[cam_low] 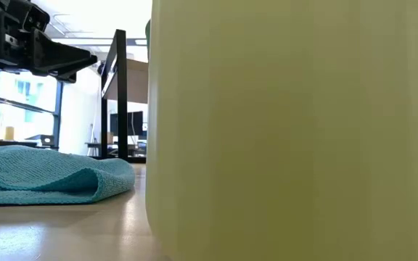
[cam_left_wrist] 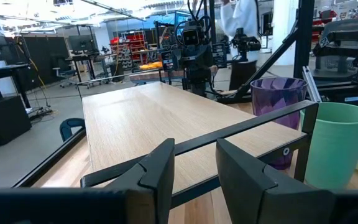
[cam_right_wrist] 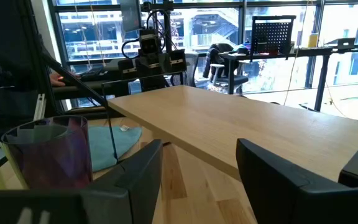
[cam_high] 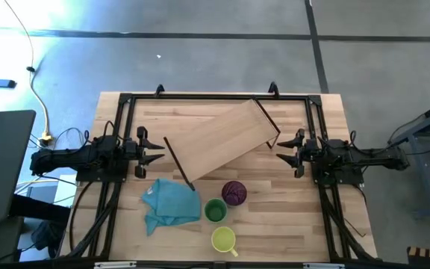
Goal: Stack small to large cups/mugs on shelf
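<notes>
The shelf (cam_high: pixel 221 139) is a light-wood board on thin black legs, standing askew at the table's middle. The purple tumbler (cam_high: pixel 234 193), green cup (cam_high: pixel 215 210) and yellow mug (cam_high: pixel 224 240) stand upright on the tabletop in a row toward the near edge. The yellow mug (cam_low: pixel 296 130) fills the low view. My left gripper (cam_high: pixel 157 146) hovers open at the shelf's left end; my right gripper (cam_high: pixel 282 146) hovers open at its right end. From the left wrist I see the shelf (cam_left_wrist: pixel 166 118), purple tumbler (cam_left_wrist: pixel 279 115) and green cup (cam_left_wrist: pixel 337 146). The right wrist shows the tumbler (cam_right_wrist: pixel 51 152).
A crumpled teal cloth (cam_high: pixel 170 204) lies on the table left of the cups, beside the shelf's near-left leg (cam_high: pixel 178 163). A black frame (cam_high: pixel 215 97) borders the table. A person (cam_left_wrist: pixel 241 25) stands in the room beyond. Bare wood shows right of the cups.
</notes>
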